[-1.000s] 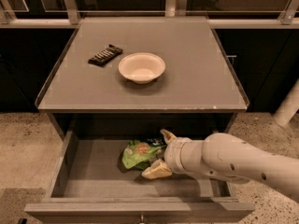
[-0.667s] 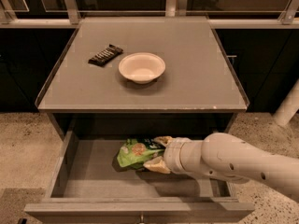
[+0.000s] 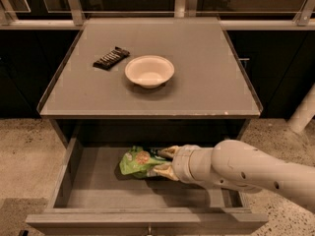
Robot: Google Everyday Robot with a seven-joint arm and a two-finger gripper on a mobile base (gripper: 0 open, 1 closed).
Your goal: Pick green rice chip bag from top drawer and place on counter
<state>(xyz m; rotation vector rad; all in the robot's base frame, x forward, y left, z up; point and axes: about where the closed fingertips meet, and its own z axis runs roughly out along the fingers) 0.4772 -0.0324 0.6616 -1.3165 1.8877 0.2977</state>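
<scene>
The green rice chip bag lies in the open top drawer, near its middle. My gripper reaches in from the right and its fingers are closed on the bag's right end. The white arm crosses the drawer's right half. The counter is the grey cabinet top above the drawer.
A cream bowl stands at the middle of the counter, and a dark candy bar lies to its left. Dark cabinets flank the unit. A speckled floor lies around it. A white post stands at the right.
The fingers have closed from a wide spread onto the bag's right end. The bag has shifted slightly left and back in the drawer.
</scene>
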